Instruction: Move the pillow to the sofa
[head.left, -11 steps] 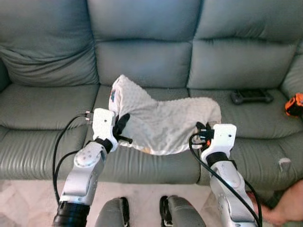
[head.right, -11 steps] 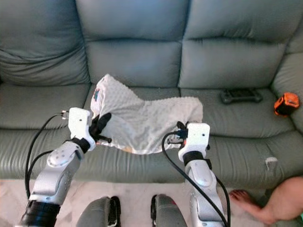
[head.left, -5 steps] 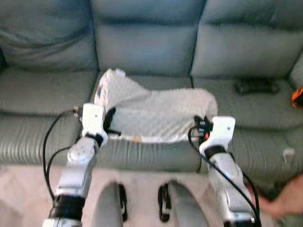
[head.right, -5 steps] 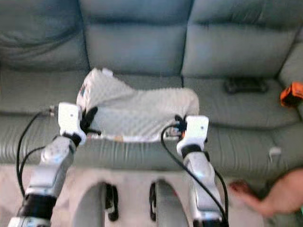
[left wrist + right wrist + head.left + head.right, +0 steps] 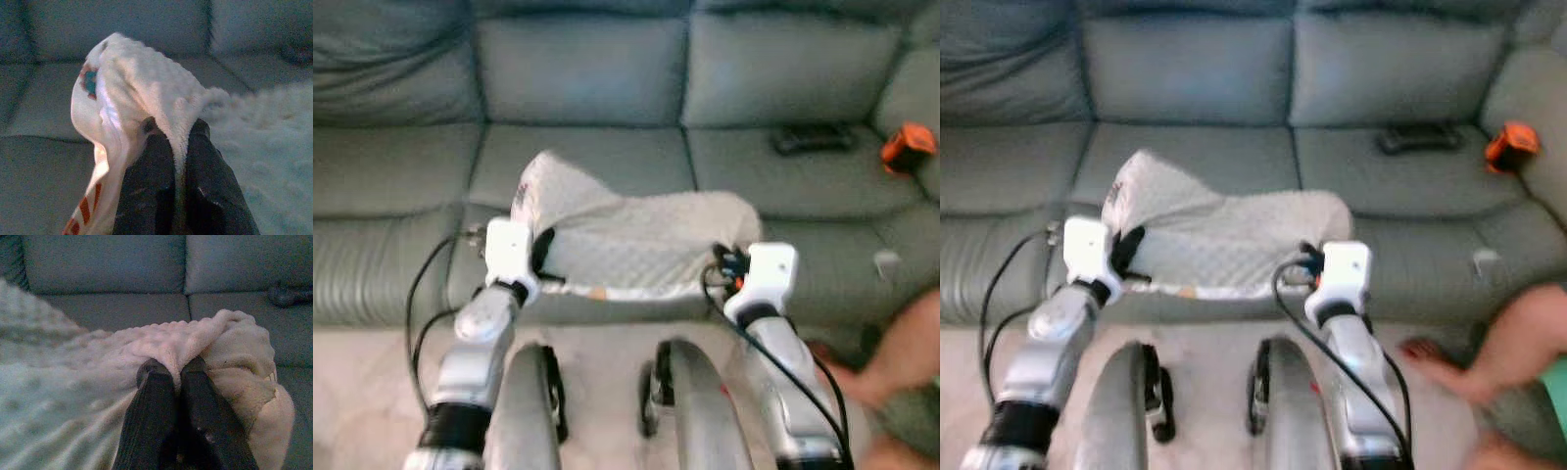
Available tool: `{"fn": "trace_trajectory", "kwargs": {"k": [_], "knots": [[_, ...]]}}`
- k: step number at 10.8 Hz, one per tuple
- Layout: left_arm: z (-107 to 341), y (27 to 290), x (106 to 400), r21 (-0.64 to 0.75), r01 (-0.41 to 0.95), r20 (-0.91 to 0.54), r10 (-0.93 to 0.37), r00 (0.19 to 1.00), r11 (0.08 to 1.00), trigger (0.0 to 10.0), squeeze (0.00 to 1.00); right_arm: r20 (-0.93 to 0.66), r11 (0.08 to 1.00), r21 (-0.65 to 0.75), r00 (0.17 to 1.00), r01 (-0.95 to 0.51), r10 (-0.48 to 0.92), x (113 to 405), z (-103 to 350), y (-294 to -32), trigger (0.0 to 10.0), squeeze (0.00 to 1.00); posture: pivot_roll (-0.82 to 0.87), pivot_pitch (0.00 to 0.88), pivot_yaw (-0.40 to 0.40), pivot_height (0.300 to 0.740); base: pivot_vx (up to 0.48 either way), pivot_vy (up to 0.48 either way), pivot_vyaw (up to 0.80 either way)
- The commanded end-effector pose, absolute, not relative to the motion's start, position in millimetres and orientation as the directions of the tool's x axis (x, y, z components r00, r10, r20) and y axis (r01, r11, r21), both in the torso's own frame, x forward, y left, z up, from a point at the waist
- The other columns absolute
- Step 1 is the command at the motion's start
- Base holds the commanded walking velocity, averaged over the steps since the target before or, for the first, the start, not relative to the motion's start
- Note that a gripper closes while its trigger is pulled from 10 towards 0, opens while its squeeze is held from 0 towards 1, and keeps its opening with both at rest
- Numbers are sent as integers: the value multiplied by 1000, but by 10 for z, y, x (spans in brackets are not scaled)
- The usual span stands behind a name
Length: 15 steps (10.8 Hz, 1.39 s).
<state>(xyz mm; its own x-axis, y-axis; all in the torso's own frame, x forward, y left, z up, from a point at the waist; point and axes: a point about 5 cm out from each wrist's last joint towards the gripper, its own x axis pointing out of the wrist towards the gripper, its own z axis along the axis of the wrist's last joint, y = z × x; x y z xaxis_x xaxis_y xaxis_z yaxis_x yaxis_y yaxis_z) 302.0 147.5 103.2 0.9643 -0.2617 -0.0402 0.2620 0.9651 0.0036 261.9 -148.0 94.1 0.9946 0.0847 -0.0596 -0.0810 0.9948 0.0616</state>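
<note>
Head views: I see soft motion blur throughout, with even, dim daylight.
Wrist views: I get dark, grainy frames; the fingers are near-black, and the pillow is faintly lit.

A grey-green sofa with three back cushions spans the view. Pale marbled floor lies before it. The light is soft and even.

sofa: cut off at the top and both sides; head views softly blurred
person's foot: blurred, leg leaves the right edge
dark object on the right seat: too blurred to identify
left gripper fingertips: buried in a pillow fold
</note>
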Motion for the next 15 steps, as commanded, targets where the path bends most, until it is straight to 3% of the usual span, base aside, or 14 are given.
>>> {"fn": "trace_trajectory", "kwargs": {"k": [1, 3, 8, 10, 15], "knots": [[998, 1510, 2992, -8, 256, -42, -257, 966, 967, 10000, 0, -35, 994, 52, 995, -91, 93, 2655, 985, -1467, 10000, 0, -74, 254, -40, 635, 0, 0, 0], [1048, 1503, 3032, -20, 255, -17, -255, 967, 967, 10000, 0, -23, 995, 46, 996, -86, 87, 2699, 1006, -1506, 10000, 0, -81, 260, -38, 635, 0, 0, 0], [1061, 1489, 3059, -29, 253, -10, -254, 967, 967, 10000, 0, -1, 990, 5, 990, -143, 143, 2694, 1039, -1453, 10000, 0, -84, 283, -35, 635, 435, 0, 0], [1064, 1458, 3058, -31, 259, -10, -259, 966, 966, 10000, 0, 7, 991, 12, 991, -137, 137, 2716, 1064, -1460, 10000, 0, -84, 290, -34, 635, 452, 0, 606], [1110, 1491, 3106, -15, 226, 7, -225, 974, 974, 10000, 0, 0, 985, 16, 986, -169, 170, 2717, 1048, -1459, 10000, 0, -77, 294, -33, 635, 0, 0, 95]]}}
